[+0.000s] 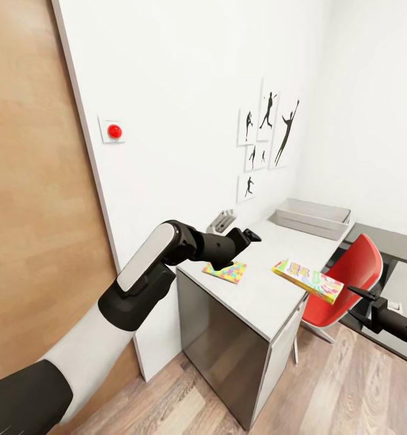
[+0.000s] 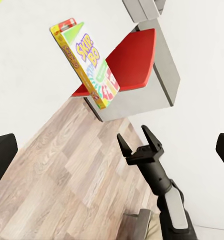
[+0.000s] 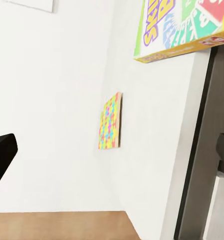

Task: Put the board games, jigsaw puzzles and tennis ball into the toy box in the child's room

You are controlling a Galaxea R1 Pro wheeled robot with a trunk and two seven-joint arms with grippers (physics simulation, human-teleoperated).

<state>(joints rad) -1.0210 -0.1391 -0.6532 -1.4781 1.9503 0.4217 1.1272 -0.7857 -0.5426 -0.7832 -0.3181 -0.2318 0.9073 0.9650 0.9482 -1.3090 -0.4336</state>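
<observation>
On the pale grey table (image 1: 270,254), a yellow-green board game (image 1: 307,281) lies at the front edge, partly past it, beside the red chair. One multicoloured jigsaw puzzle (image 1: 226,272) lies flat near the wall end. The light grey toy box (image 1: 312,217) stands at the table's far end. My left gripper (image 1: 252,234) hovers open above the table just past the puzzle. My right gripper (image 1: 355,294) is open, close to the board game's end, with nothing between its fingers (image 2: 150,140). From the right wrist, the game (image 3: 191,30) and puzzle (image 3: 111,121) are visible. The tennis ball and bed are out of view.
A red chair (image 1: 348,272) stands against the table's front side, under my right arm. A small grey piece (image 1: 221,220) sits on my left wrist. A wooden door (image 1: 34,181) is on the left, and a dark-topped cabinet (image 1: 397,254) on the right. Wood-plank floor lies below.
</observation>
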